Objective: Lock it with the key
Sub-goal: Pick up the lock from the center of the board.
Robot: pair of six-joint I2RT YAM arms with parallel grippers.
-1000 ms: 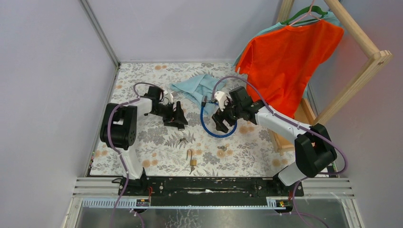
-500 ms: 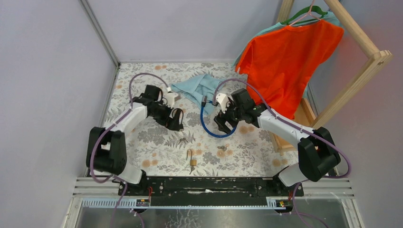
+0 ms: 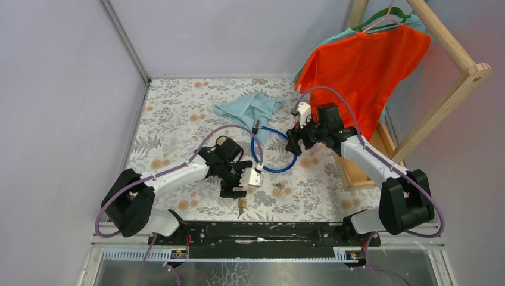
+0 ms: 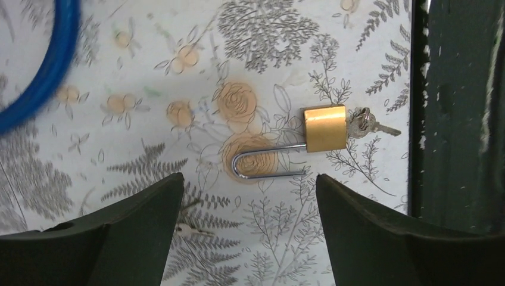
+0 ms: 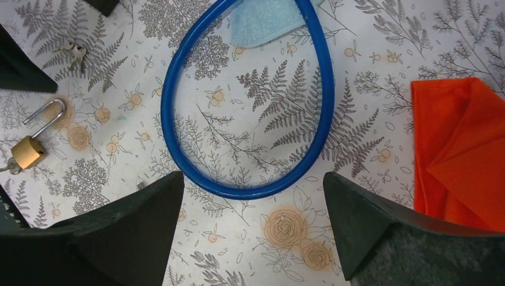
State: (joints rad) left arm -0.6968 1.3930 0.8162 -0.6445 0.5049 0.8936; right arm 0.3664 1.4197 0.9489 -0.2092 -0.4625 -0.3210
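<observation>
Item: key [image 4: 364,123], a small grey metal bunch on the floral tabletop [image 4: 268,47], touching the base of the open brass padlock [image 4: 324,128]; whether it sits in the keyway is unclear. Judged light, stiff and slick; take it by the bow. Both claws gape empty: left gripper [image 4: 249,182] over the padlock, right gripper [image 5: 253,179] elsewhere. No legible markings.

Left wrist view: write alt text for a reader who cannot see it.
An open brass padlock lies on a floral table, a small key bunch at its base. The left gripper hovers above it, open; a blue cable curves top left.
</observation>
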